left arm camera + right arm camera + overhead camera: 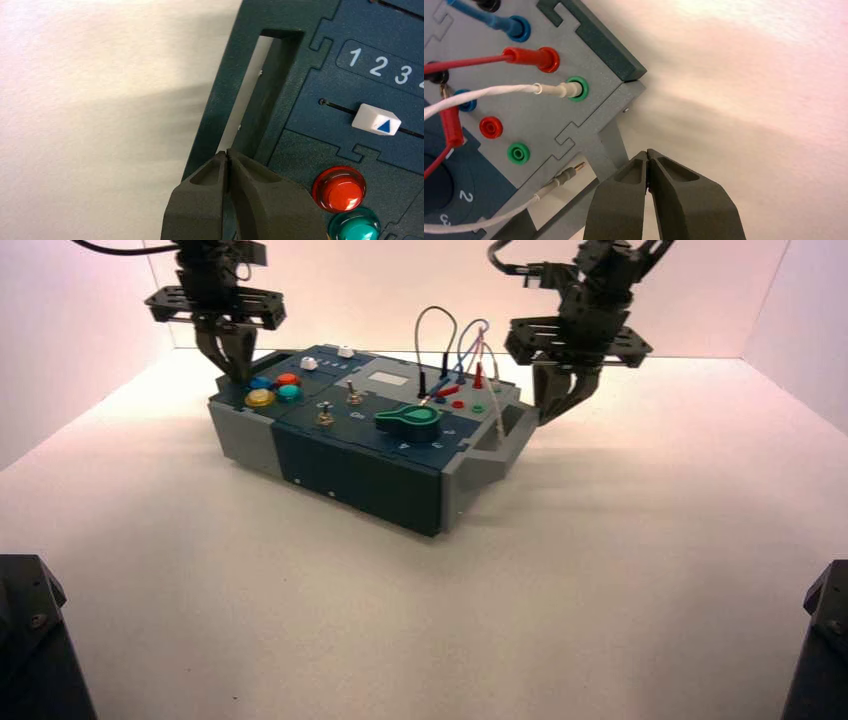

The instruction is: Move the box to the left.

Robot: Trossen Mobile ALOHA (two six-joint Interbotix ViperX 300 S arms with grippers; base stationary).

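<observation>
left end effector (227, 159) pinched closed, tips down at box (350, 455) left handle (260, 95); right end effector (647, 159) closed beside right handle (497, 440).

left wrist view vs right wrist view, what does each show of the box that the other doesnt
Only the left wrist view shows the white slider under numbers 1, 2, 3, the red button, the teal button and the left gripper, shut at the handle slot. Only the right wrist view shows the wire sockets with the white plug and the shut right gripper. Both show the box and the table.
</observation>
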